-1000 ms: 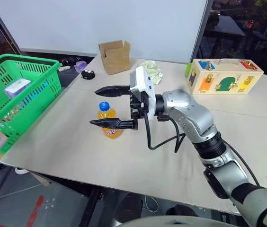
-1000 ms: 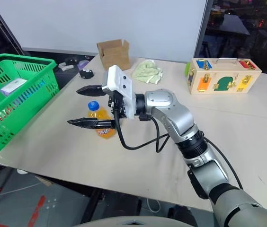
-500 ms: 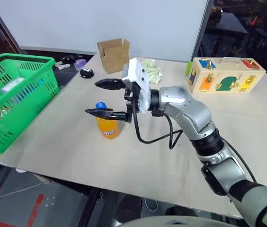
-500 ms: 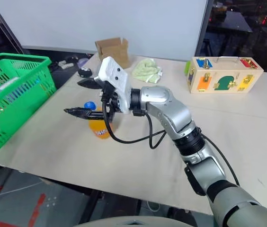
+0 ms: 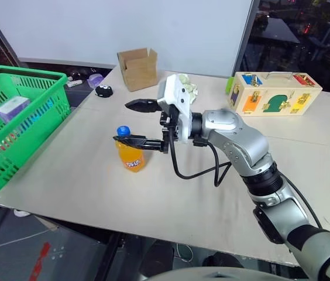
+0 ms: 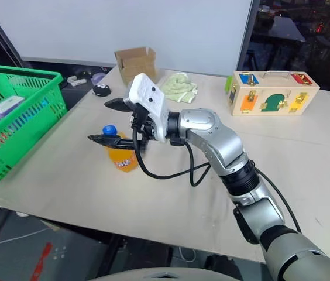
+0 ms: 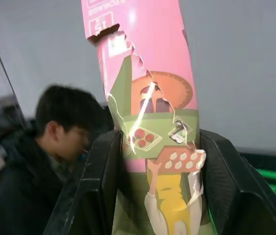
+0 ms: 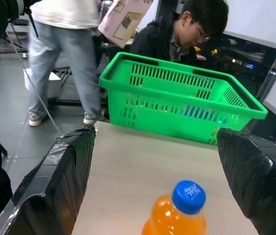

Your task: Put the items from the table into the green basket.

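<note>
Orange-drink bottle (image 5: 130,153), blue cap, red label, upright on table (image 5: 95,175). Right gripper (image 5: 138,123) fingers apart, straddling its cap. Left gripper (image 7: 160,196) clamped on pink carton (image 7: 148,98), torn, printed. Green basket (image 5: 13,123) at nine o'clock.

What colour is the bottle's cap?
Blue, clearest in the right wrist view: cap on the bottle.

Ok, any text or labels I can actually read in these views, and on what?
None readable.
pink carton in the left gripper: printed white lettering at its top, blurred.
orange-drink bottle: red label, too small.
Its blue cap: embossed mark, illegible.
</note>
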Robot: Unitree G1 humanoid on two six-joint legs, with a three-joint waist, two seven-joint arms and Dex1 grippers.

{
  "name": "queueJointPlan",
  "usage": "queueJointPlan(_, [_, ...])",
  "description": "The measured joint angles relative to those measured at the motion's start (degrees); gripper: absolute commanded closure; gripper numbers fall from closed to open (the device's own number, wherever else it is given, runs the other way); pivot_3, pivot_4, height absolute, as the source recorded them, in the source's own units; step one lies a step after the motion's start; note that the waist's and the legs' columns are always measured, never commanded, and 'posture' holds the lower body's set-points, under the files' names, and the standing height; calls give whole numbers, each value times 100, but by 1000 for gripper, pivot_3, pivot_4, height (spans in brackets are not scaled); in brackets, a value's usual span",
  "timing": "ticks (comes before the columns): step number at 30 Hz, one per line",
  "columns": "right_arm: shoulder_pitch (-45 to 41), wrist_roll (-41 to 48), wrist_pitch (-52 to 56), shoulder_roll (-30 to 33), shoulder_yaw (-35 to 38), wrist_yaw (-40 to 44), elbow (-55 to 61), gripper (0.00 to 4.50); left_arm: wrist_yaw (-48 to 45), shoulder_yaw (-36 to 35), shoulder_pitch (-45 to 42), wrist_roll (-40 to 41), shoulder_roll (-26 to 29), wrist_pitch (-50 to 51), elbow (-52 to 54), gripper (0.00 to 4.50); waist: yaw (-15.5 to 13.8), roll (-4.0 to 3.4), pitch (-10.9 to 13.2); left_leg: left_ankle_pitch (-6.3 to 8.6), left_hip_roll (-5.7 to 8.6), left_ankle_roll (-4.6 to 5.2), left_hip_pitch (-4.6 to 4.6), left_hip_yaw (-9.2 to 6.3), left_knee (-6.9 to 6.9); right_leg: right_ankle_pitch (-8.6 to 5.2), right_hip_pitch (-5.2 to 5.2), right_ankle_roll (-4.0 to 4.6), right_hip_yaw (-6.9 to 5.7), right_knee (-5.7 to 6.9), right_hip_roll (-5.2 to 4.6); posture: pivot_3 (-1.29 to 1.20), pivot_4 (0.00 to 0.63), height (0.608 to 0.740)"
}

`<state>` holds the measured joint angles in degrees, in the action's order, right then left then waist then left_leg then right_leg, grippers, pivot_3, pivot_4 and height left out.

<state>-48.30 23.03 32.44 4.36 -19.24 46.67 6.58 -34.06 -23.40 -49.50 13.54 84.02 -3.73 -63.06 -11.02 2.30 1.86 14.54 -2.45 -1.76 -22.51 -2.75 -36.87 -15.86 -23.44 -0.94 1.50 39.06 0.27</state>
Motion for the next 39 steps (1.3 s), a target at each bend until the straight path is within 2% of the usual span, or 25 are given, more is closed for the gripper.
queueJointPlan(3, [2, 4, 0, 7, 0, -8, 20, 274, 64, 193, 1, -283, -258, -612, -143, 2146, 17, 0, 0, -3, 0, -5, -1, -10, 0, 0, 2, 1, -9, 2, 0, 329, 0, 740])
queueJointPlan(8, [4, 6, 30, 84, 0, -14, 157, 274, 874, 795, 150, -1100, -736, -1723, -520, 2146, 71, 3, -2, -7, 2, -11, -3, -9, -2, 3, 4, 1, -8, 3, -5, 308, 0, 740])
queueJointPlan(12, [44, 5, 113, 162, 3, -74, 194, 274, 1337, 1001, 402, -1446, -1032, -1784, -966, 2146, 149, 5, -4, -7, 3, -11, -3, -10, -2, 4, 1, 2, -10, 13, -4, 278, 0, 740])
queueJointPlan(13, [62, 5, 122, 171, 3, -90, 212, 237, 1378, 983, 506, -1442, -1054, -1722, -1039, 1596, 181, 5, -3, -7, 3, -11, -3, -10, -2, 4, 0, 2, -10, 17, -6, 275, 0, 740])
queueJointPlan(14, [80, 5, 134, 190, 3, -101, 239, 237, 1416, 952, 601, -1432, -1089, -1661, -1102, 1379, 210, 6, -4, -7, 3, -11, -3, -11, -2, 4, -1, 2, -12, 20, -6, 271, 0, 740])
queueJointPlan(16, [105, 6, 194, 211, 3, -148, 314, 237, 1450, 771, 831, -1320, -1132, -1608, -1169, 336, 284, 7, -4, -7, 3, -11, -1, -9, -2, 4, -1, 2, -10, 26, -9, 264, 0, 740])
queueJointPlan(17, [116, 6, 204, 211, 3, -159, 334, 237, 1455, 757, 867, -1308, -1133, -1603, -1175, 78, 299, 7, -4, -7, 3, -11, 0, -9, -2, 3, -1, 2, -10, 27, -10, 263, 0, 740])
queueJointPlan(20, [211, 7, 246, 266, 3, -185, 378, 237, 1242, 399, 1060, -981, -1134, -1569, -1147, 78, 353, 7, -4, -7, 4, -11, 6, -10, -3, 3, -1, 3, -11, 42, -11, 261, 0, 740])
queueJointPlan(22, [241, 5, 246, 325, 3, -184, 381, 237, 789, 88, 1153, -614, -1146, -1448, -900, 78, 372, 7, -5, -7, 4, -12, 8, -11, -13, 2, 0, 4, -12, 56, -11, 261, 0, 740])
queueJointPlan(24, [250, 2, 244, 359, 4, -183, 385, 237, 248, -165, 1327, -226, -1184, -1198, -401, 78, 381, 6, -4, -7, 5, -12, 9, -12, -24, 2, 2, 4, -12, 68, -12, 259, 0, 740])
queueJointPlan(27, [309, 3, 223, 415, 0, -161, 406, 237, -718, -909, 2889, 1040, -1633, 531, 2405, 78, 427, -8, 2, -9, 12, -14, 27, -3, -26, 1, 15, 4, 0, 71, -30, 255, 0, 740])
queueJointPlan(28, [322, 2, 221, 440, 5, -158, 403, 237, -857, -976, 3205, 1297, -1761, 951, 2998, 78, 429, -8, 2, -9, 12, -14, 36, -1, -26, 1, 23, 4, 4, 72, -31, 244, 0, 740])
queueJointPlan(29, [348, 6, 219, 447, 6, -152, 413, 237, -946, -1216, 3910, 1855, -1963, 1826, 4231, 78, 461, -8, 1, -9, 11, -14, 41, 0, -26, 1, 31, 4, 7, 65, -32, 238, 0, 740])
queueJointPlan(32, [433, 50, 234, 573, 54, -101, 462, 237, -994, -1182, 5062, 2813, -2392, 3203, 6484, 78, 548, -8, 2, -8, 18, -13, 57, 5, -25, 0, 50, 2, 15, 57, -40, 206, 0, 740])
queueJointPlan(33, [526, 92, 240, 666, 130, -74, 542, 237, -966, -944, 5460, 3109, -2618, 3616, 7413, 78, 567, -10, 3, -8, 20, -13, 61, 10, -24, 0, 52, 2, 22, 58, -41, 197, 0, 740])
queueJointPlan(36, [609, 191, 336, 845, 235, -59, 698, 237, -714, -421, 5717, 3157, -2969, 3981, 8351, 78, 598, -14, 6, -8, 13, -12, 77, 3, -23, -1, 52, 4, 22, 71, -19, 155, 0, 740])
queueJointPlan(39, [681, 291, 468, 1026, 329, -76, 928, 237, -376, 94, 5642, 2886, -3174, 4137, 8768, 78, 649, -40, 17, -9, 9, -11, 82, -6, -21, -1, 56, 6, 19, 72, -7, 112, 0, 740])
